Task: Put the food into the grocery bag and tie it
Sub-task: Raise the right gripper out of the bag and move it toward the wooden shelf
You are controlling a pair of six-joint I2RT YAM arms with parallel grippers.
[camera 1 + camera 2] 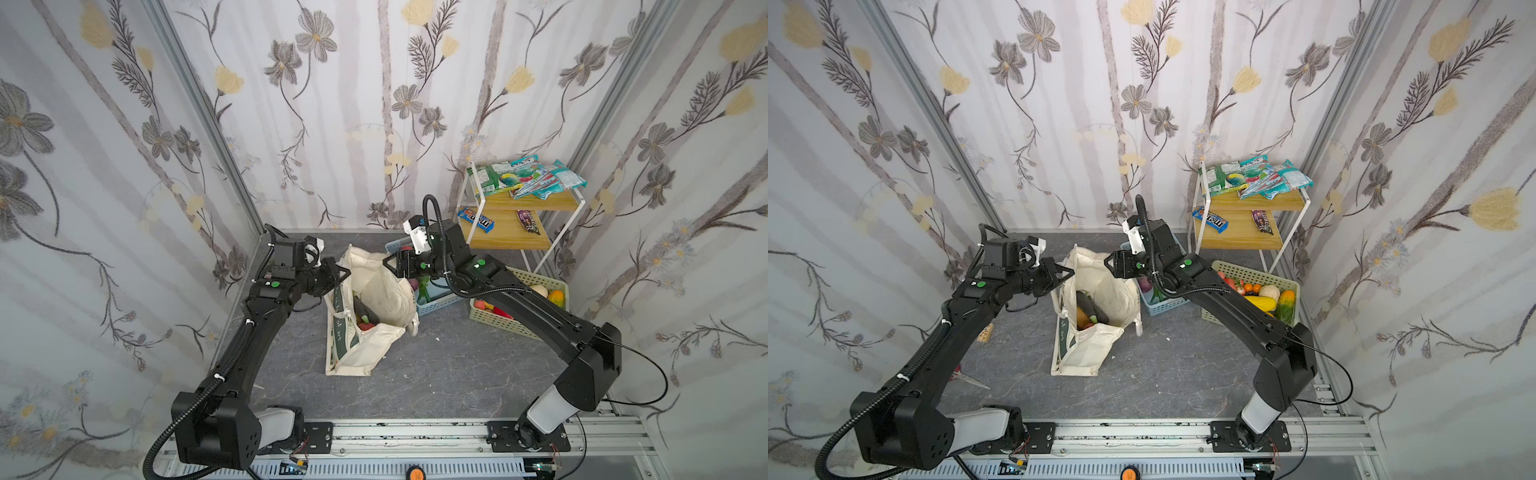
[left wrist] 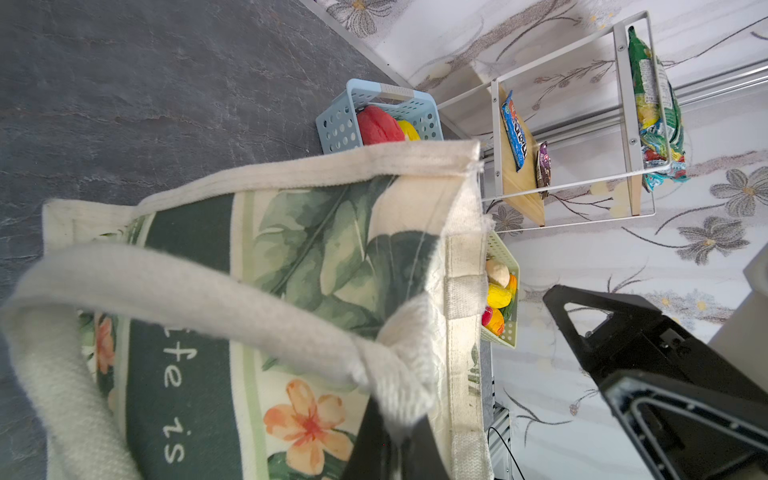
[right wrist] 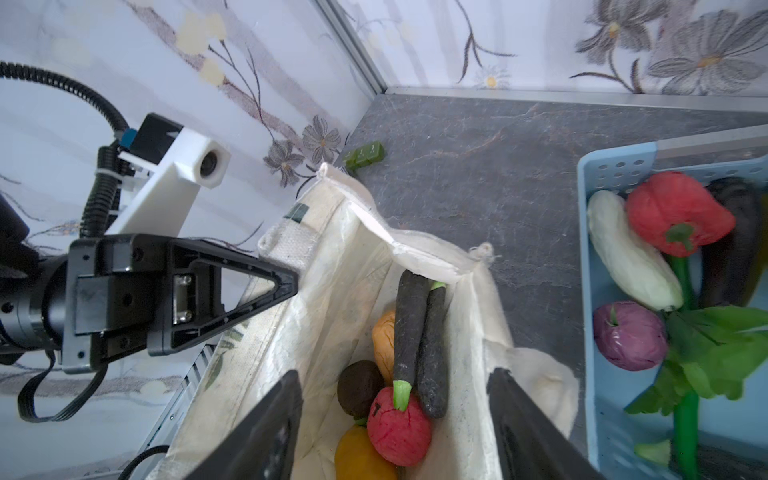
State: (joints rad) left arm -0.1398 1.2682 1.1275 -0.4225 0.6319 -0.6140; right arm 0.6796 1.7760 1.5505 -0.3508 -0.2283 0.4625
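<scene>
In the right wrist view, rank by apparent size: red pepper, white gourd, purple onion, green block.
Largest: Red plastic toy pepper and long white toy gourd, too alike to rank.
Then: round purple toy onion.
Smallest: small green block on the floor, though it lies farther from the camera.

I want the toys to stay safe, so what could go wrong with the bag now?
The cream canvas flowered tote bag seems held open only by the shut left pincer on its rim; a slip could let it slump. The two long dark green toy vegetables lean up to the folded rim, so they might get in the way of tying.
</scene>
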